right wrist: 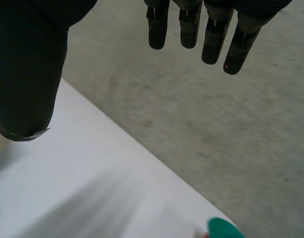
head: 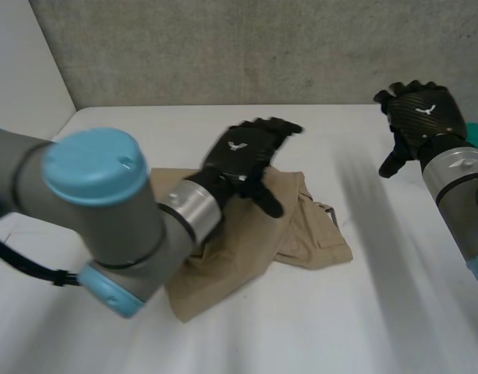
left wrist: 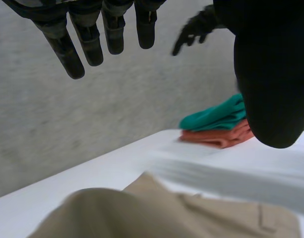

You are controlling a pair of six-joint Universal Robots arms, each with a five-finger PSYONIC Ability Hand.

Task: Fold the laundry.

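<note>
Because both hands hang clear of the cloth, nothing pins the tan garment [head: 301, 226], which lies rumpled and loosely doubled on the white counter [head: 379, 312] just beneath the left hand [head: 250, 152]. That hand is released, fingers straight and spread, grasping nothing. The right hand [head: 422, 117] is raised well off to the garment's far side, likewise relaxed and empty.

The likely trouble is a one-sided grab. If the left hand pinches only the top layer under its palm, the lower layers may drag and the fold could slide open or skew. A sweep toward its fingertips might also push the bundle toward the finished stack.

The garment looks like a matte woven twill, fairly stiff, with stitched seams and a pocket flap, and it bulges in thick uneven humps instead of lying flat. Beyond the left hand's fingertips a green cloth [left wrist: 216, 115] rests on an orange cloth [left wrist: 218, 137], both softer-looking and folded into neat slabs.
</note>
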